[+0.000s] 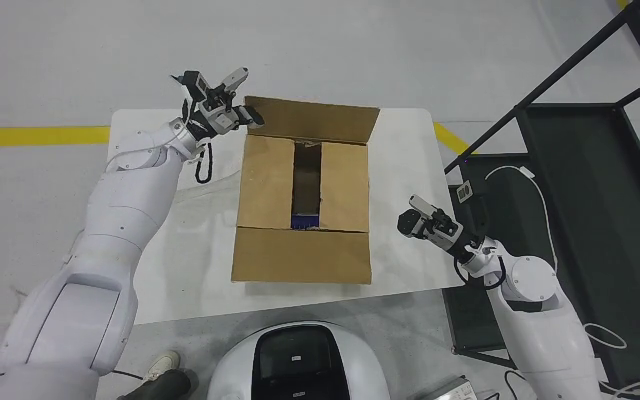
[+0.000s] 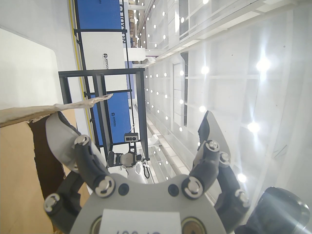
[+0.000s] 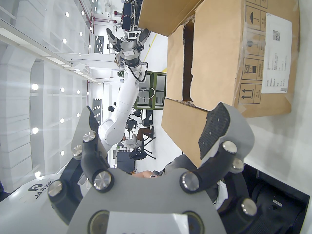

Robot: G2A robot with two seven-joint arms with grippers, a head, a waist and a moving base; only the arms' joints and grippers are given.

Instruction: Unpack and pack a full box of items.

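Note:
A brown cardboard box (image 1: 302, 200) stands in the middle of the white table (image 1: 200, 275). Its far flap (image 1: 312, 119) stands up, its near flap (image 1: 300, 256) lies folded outward, and the two side flaps leave a dark slot where something blue (image 1: 305, 216) shows. My left gripper (image 1: 216, 100) is open at the box's far left corner; in the left wrist view (image 2: 134, 132) one finger (image 2: 58, 127) sits right by the torn flap edge (image 2: 48, 109). My right gripper (image 1: 421, 219) hangs open, apart from the box's right side (image 3: 243, 49), with nothing between its fingertips (image 3: 153, 127).
A black metal rack (image 1: 585, 190) stands just off the table's right edge, close behind my right arm. A yellow line (image 1: 50, 135) runs across the floor on the left. Bare tabletop lies on both sides of the box.

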